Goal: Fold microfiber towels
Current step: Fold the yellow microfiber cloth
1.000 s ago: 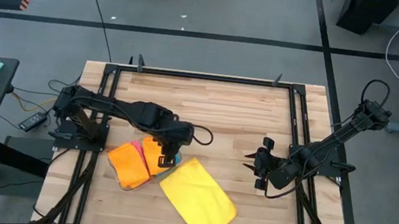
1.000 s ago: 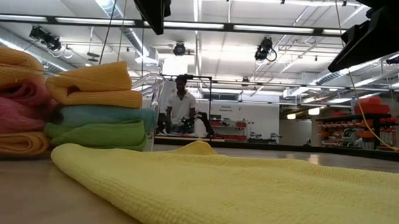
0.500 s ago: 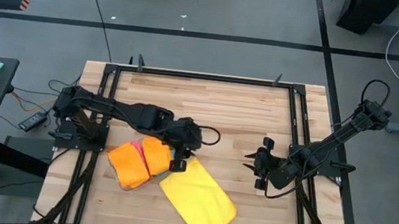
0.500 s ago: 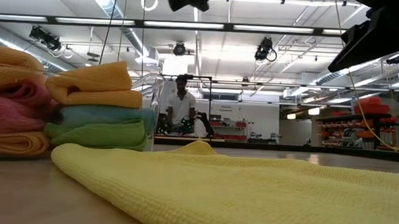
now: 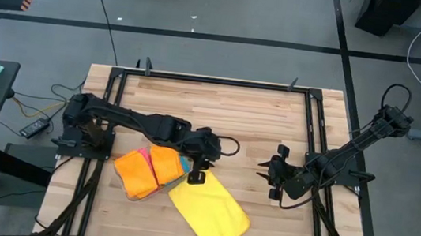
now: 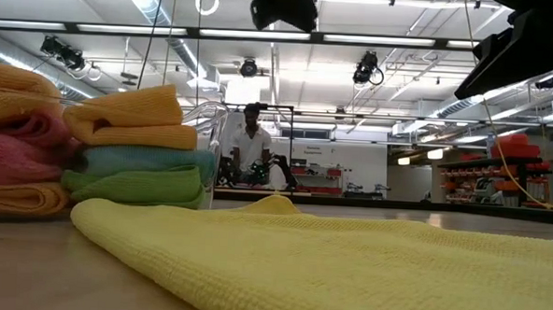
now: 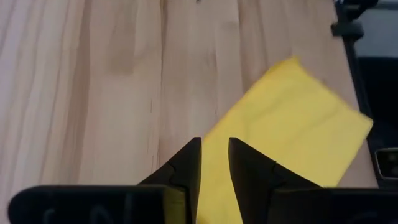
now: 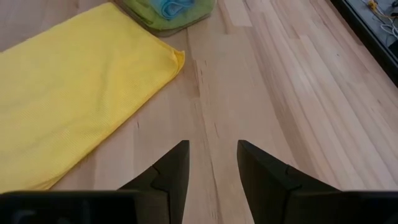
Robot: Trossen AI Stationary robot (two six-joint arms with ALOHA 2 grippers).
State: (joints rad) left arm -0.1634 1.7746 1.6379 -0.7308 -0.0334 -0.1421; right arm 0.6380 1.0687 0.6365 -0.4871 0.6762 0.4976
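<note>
A yellow towel (image 5: 212,209) lies flat as an oblong on the table near the front edge; it also shows in the low view (image 6: 347,261) and both wrist views (image 7: 286,118) (image 8: 68,87). To its left stands a stack of folded towels (image 5: 145,172), orange on top, with pink, blue and green below (image 6: 136,158). My left gripper (image 5: 196,177) hangs high above the yellow towel's far left corner, its fingers a little apart (image 7: 214,162) and empty. My right gripper (image 5: 264,172) waits open (image 8: 212,162) to the towel's right.
A clear plastic tray (image 6: 210,124) holds part of the towel stack. Black frame rails (image 5: 309,121) run along the table's sides. Bare wood (image 5: 219,115) takes up the far half of the table. A person (image 6: 251,145) stands far behind the table.
My left gripper has moved from over the towel stack toward the table's right and near edges, ending above the yellow towel's far left corner. The towels have stayed where they were.
</note>
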